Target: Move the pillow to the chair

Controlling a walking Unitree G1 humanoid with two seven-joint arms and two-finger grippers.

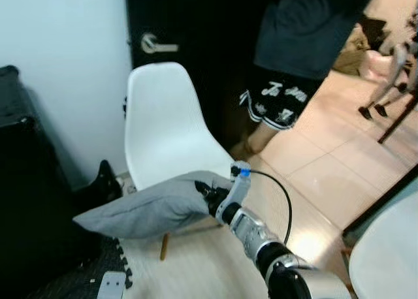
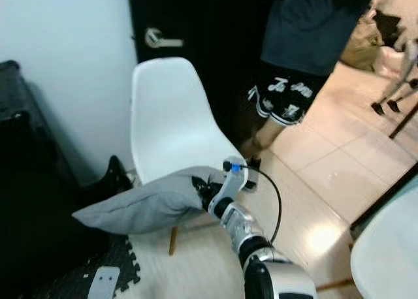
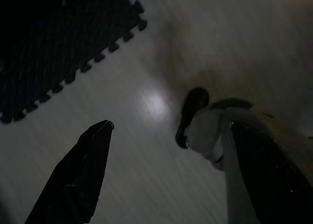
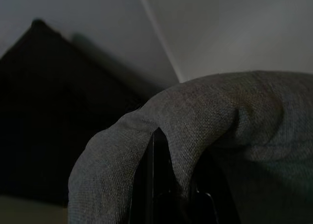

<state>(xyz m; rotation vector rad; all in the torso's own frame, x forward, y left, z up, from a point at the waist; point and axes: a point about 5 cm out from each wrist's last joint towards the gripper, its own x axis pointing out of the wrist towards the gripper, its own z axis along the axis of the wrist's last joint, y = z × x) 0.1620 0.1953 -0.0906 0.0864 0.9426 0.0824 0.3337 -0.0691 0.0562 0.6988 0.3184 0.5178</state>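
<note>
the right gripper (image 1: 204, 196) has its black fingers (image 4: 157, 185) pinched tight on a fold at the near end of the soft grey fabric pillow (image 1: 147, 207), the cloth bunching over them. the pillow hangs out sideways from that grip, held in the air in front of the white moulded plastic chair (image 1: 163, 126), its far end sagging past the seat toward the dark foam mat (image 2: 62, 273). so the pickup is done and the carry looks nearly finished; lifting it onto the seat and letting go remain. the left gripper (image 3: 161, 160) hangs idle over the pale floor, fingers spread wide and empty. a person in dark shorts (image 1: 277, 100) stands behind the chair.
</note>
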